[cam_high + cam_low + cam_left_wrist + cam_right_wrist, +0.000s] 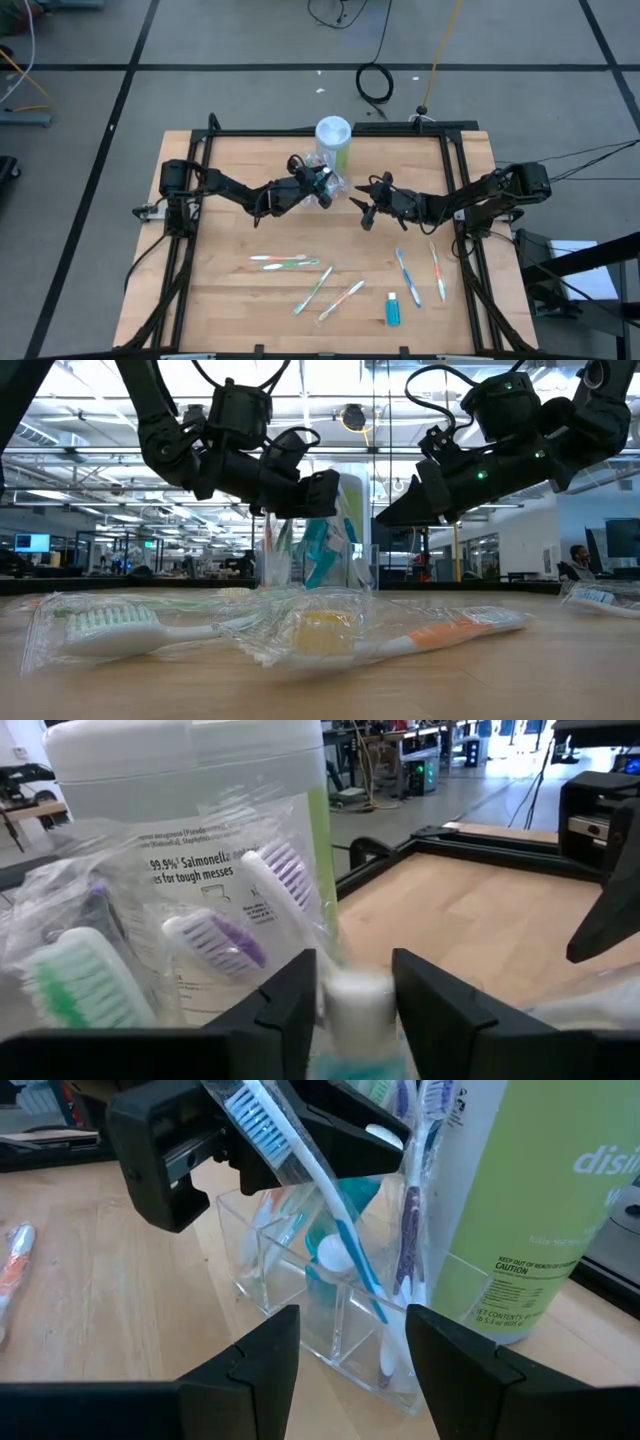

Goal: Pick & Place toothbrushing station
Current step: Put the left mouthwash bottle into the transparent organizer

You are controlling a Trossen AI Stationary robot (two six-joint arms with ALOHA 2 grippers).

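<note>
The wooden table [220,300] takes up most of the high view, with a green-and-white wipes canister [333,142] standing around 12 o'clock. Right in front of the canister sits a clear plastic organizer [330,1335], with wrapped toothbrushes [300,1155] poking out of it. The left gripper [322,186] hangs over the organizer, clamped on a small blue tube [357,1020] with a white cap. The right gripper [366,208] hovers just at 3 o'clock of it, fingers spread and holding nothing. More toothbrushes [283,262] and another blue tube [392,309] lie scattered down toward 6 o'clock.
</note>
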